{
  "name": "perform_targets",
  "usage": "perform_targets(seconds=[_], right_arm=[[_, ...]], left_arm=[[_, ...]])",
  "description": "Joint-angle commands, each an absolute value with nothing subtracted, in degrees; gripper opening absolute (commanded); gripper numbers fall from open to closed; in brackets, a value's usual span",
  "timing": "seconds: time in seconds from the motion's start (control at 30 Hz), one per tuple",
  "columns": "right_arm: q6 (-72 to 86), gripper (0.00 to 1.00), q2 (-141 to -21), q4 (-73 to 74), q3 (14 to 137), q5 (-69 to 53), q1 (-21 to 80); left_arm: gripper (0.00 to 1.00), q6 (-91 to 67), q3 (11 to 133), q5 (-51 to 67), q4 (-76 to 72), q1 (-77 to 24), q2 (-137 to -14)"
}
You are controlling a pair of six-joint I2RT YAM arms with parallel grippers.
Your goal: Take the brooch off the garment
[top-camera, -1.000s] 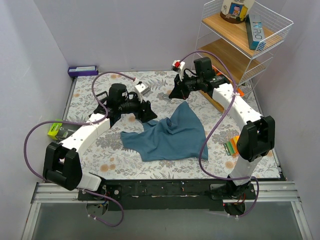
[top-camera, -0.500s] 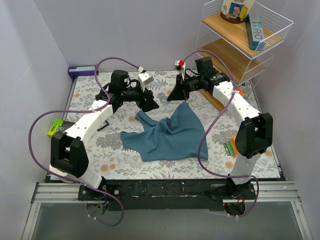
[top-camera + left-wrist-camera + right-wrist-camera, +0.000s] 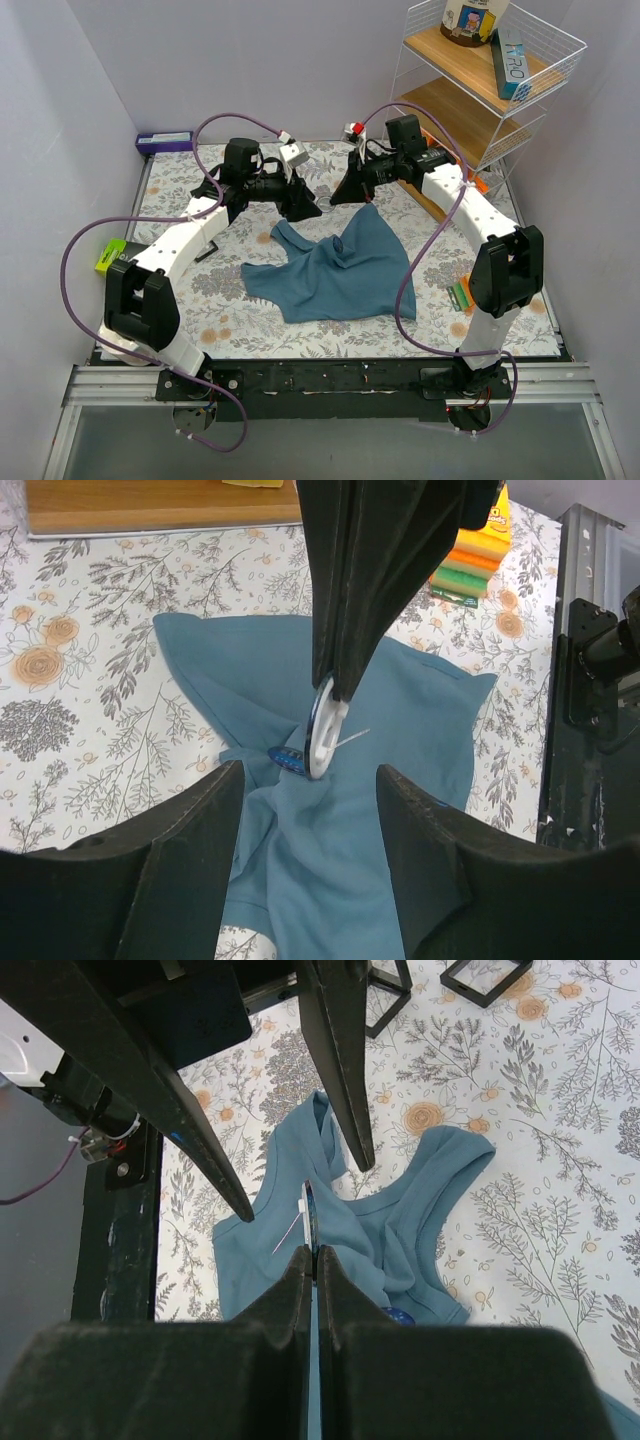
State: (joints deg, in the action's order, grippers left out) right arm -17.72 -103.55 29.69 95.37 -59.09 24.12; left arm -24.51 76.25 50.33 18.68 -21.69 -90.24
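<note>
The garment [image 3: 340, 268], a teal T-shirt, lies crumpled mid-table; its neck trim [image 3: 440, 1195] shows in the right wrist view. My right gripper [image 3: 313, 1253] is shut on the brooch [image 3: 308, 1215], a thin white disc seen edge-on. It hangs above the cloth with its bare needle sticking out sideways. In the left wrist view the brooch [image 3: 322, 732] hangs from the right gripper's fingers [image 3: 345, 630]. My left gripper [image 3: 308, 780] stands open just short of it, nothing between its pads. A dark blue patch [image 3: 286, 759] sits on the shirt beside the disc.
A wire shelf with wooden boards [image 3: 470, 95] stands at the back right. A stack of coloured blocks [image 3: 461, 292] lies at the right edge, a green box [image 3: 110, 258] at the left, a purple box [image 3: 166, 140] against the back wall. Both grippers [image 3: 320, 200] meet above the shirt's far tip.
The left arm has moved slightly back and to the right, bringing its gripper a little closer to the right gripper and the brooch. Its jaws have narrowed a little. The right arm has barely moved.
</note>
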Motion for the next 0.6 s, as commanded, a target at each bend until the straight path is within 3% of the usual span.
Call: perform_targets(seconds=[0.0,0.57], right_arm=[[-17.49,0.01,-102.39,27.6,94.83,-59.33,24.79],[-16.96,0.01,-100.99,26.9,92.81,-58.8,25.31]], left_arm=[[0.53,-25.32,78.66,53.43,16.44,-21.88,-90.7],[0.33,-23.56,80.42,57.48,16.7,-21.88,-93.34]])
